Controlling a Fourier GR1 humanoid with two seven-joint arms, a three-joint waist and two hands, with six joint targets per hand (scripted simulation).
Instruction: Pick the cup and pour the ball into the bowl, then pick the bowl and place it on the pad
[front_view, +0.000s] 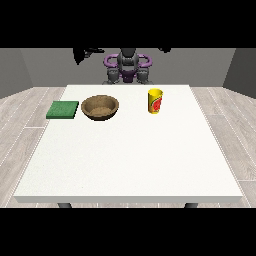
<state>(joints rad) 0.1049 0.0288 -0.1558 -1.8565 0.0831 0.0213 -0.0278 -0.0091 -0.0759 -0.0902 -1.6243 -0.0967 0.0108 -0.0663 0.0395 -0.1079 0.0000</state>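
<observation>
Hands are hanging raised at the very top of the frame, well above and behind the table. The hand at the view's left (82, 53) is showing as a dark shape in the upper left of centre, and it is holding nothing; whether its fingers are spread or curled I cannot tell. The hand at the view's right (164, 49) is barely peeking out just right of centre at the top edge, perhaps only its fingertips, so its state is unreadable too. Between them the robot's torso (128, 67) is sitting behind the far edge of the white table (130, 160). On the table's far part, the yellow cup (155, 101) with a red mark is standing upright right of centre; the ball is not visible from here. The brown bowl (100, 107) is resting left of centre, well apart from the cup. The green pad (63, 110) is lying flat just beside the bowl, at the table's left edge.
</observation>
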